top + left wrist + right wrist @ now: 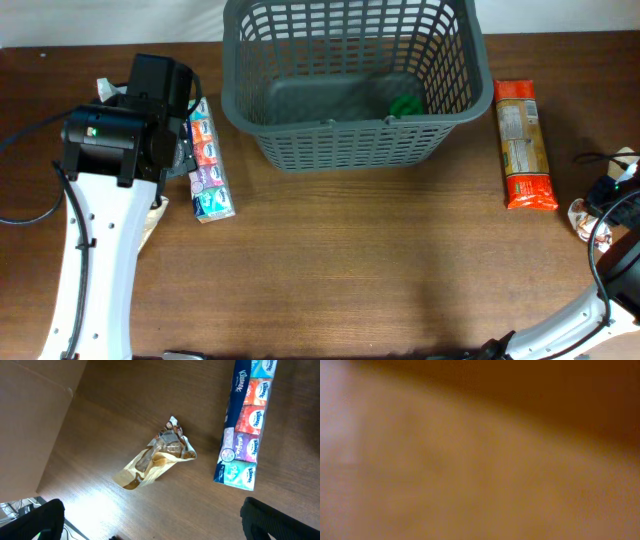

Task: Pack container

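Observation:
The container, a dark grey slotted basket (350, 140), stands at the back middle of the table, with a small green thing (406, 105) on its floor at the right. My left gripper (160, 527) is open and empty, hovering over a crumpled tan snack pouch (157, 457) with a Kleenex tissue multipack (245, 425) beside it. In the overhead view the pack (210, 165) lies left of the basket. My right gripper (606, 192) is at the table's right edge, near a small crinkled wrapper (580, 212). Its wrist view is a brown blur, with no fingers visible.
A long orange packet (525, 145) lies right of the basket. The left arm (100, 220) covers most of the snack pouch from above. A black cable (30, 215) loops at the far left. A paler brown panel (30, 420) shows in the left wrist view.

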You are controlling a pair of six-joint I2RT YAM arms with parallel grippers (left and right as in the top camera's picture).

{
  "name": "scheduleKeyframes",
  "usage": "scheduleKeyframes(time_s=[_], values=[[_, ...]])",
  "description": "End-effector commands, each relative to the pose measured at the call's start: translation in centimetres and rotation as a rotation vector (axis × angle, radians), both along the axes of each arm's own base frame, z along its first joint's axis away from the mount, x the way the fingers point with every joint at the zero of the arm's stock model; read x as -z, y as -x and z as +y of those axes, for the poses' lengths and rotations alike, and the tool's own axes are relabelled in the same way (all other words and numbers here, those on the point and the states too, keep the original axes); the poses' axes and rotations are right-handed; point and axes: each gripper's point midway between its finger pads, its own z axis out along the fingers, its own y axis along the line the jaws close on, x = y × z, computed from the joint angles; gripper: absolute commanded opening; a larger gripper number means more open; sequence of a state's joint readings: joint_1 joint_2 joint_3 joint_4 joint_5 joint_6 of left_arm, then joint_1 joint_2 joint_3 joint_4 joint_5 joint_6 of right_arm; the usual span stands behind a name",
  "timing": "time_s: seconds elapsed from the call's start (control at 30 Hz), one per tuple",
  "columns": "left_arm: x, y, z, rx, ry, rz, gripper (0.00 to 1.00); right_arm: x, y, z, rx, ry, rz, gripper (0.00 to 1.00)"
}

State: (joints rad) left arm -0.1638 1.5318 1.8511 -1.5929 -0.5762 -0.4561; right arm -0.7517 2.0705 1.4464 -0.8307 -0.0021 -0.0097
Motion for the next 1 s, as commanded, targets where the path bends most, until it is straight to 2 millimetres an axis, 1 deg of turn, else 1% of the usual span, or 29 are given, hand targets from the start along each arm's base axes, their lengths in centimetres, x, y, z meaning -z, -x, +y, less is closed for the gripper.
scheduleKeyframes(time_s=[0.0, 0.13, 0.27, 0.3, 0.33, 0.37, 0.4, 0.43, 0.5, 0.57, 0.63, 0.7, 0.77, 0.83, 0.87, 0.93, 0.97], values=[[0.1, -0.1, 0.3, -0.007, -0.016, 0.005, 1.0, -0.6, -0.5, 0.9, 0.015, -0.05, -0.02, 0.04], [0.0, -0.3, 0.3, -0.007, -0.015, -0.003, 1.0, -4.4, -2.4, 0.0, 0.009, -0.038, -0.084, 0.04], [0.0, -0.6, 0.3, -0.007, -0.013, -0.015, 1.0, -10.4, -4.5, -0.7, -0.005, -0.021, -0.182, 0.04], [0.0, -0.6, 0.3, -0.007, -0.013, -0.015, 1.0, -12.1, -5.1, -0.8, -0.01, -0.018, -0.212, 0.04], [0.0, -0.6, 0.2, -0.007, -0.012, -0.015, 1.0, -14.6, -5.8, -0.7, -0.019, -0.013, -0.258, 0.04], [0.0, -0.5, 0.3, -0.007, -0.013, -0.014, 0.99, -15.9, -6.2, -0.7, -0.026, -0.011, -0.285, 0.04], [0.0, -0.5, 0.3, -0.007, -0.013, -0.014, 0.99, -18.0, -6.8, -0.4, -0.037, -0.014, -0.33, 0.04], [0.0, -0.5, 0.3, -0.007, -0.013, -0.014, 0.99, -21.2, -7.7, 0.3, -0.062, -0.028, -0.411, 0.04], [0.0, -0.5, 0.2, -0.007, -0.012, -0.014, 1.0, -25.3, -8.9, 2.2, -0.112, -0.074, -0.529, 0.04], [0.0, -0.6, 0.2, -0.007, -0.012, -0.015, 1.0, -29.7, -10.3, 4.9, -0.19, -0.13, -0.666, 0.04], [0.0, -0.6, 0.2, -0.007, -0.012, -0.015, 1.0, -33.3, -11.3, 7.2, -0.267, -0.151, -0.768, 0.04], [0.0, -0.5, 0.2, -0.007, -0.012, -0.014, 1.0, -37.1, -12.1, 10.0, -0.361, -0.144, -0.864, 0.04], [0.0, -0.5, 0.2, -0.007, -0.01, -0.013, 0.99, -40.3, -12.7, 12.9, -0.452, -0.133, -0.943, 0.04], [0.1, -0.5, 0.0, -0.003, 0.001, -0.011, 1.0, -42.8, -13.2, 15.8, -0.517, -0.124, -1.004, 0.04], [0.2, -0.5, -0.1, 0.0, 0.012, -0.01, 1.0, -44.1, -13.4, 17.6, -0.555, -0.124, -1.035, 0.04], [0.3, -0.6, -0.3, 0.003, 0.02, -0.009, 1.0, -46.1, -14.0, 21.7, -0.664, -0.124, -1.09, 0.04], [0.3, -0.6, -0.3, 0.003, 0.02, -0.009, 1.0, -46.6, -14.2, 23.5, -0.708, -0.13, -1.11, 0.04]])
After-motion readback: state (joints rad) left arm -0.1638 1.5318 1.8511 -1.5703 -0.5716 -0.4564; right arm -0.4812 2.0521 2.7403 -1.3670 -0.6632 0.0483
